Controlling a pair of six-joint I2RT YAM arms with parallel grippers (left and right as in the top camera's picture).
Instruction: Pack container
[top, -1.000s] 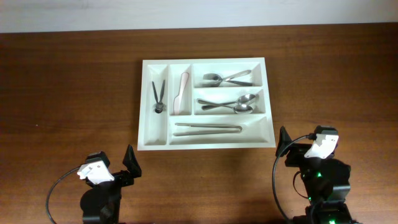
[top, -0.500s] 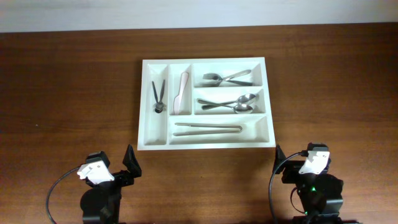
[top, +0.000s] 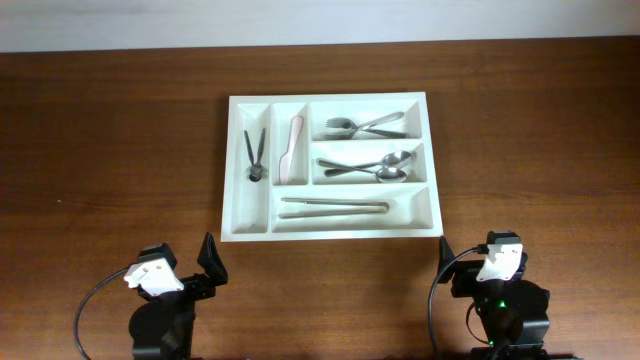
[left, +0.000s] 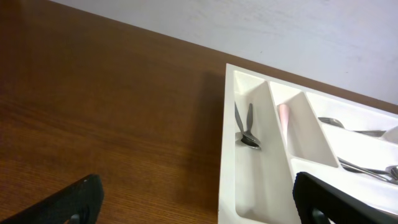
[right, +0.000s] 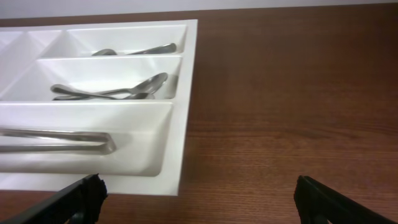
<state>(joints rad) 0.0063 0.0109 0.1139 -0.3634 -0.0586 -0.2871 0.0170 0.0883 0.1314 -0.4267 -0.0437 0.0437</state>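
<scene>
The container (top: 232, 170) is a white tray with five compartments at mid-table. It holds two small spoons, a pink-handled knife (top: 292, 150), forks (top: 365, 126), spoons (top: 370, 167) and metal tongs (top: 335, 206). My left gripper (top: 185, 265) sits open near the front edge, short of the tray's front left corner (left: 227, 186). Its fingers (left: 68, 202) have only wood and tray rim between them. My right gripper (top: 470, 255) is open too, just in front of the tray's front right corner (right: 177, 180), and holds nothing.
Bare brown wooden tabletop (top: 110, 150) surrounds the tray on all sides. A pale wall (top: 320, 20) runs along the table's far edge. Black cables (top: 95, 300) loop beside each arm base near the front edge.
The right arm has drawn back toward the front edge and slightly left, away from the tray. The left arm and the utensils have not moved.
</scene>
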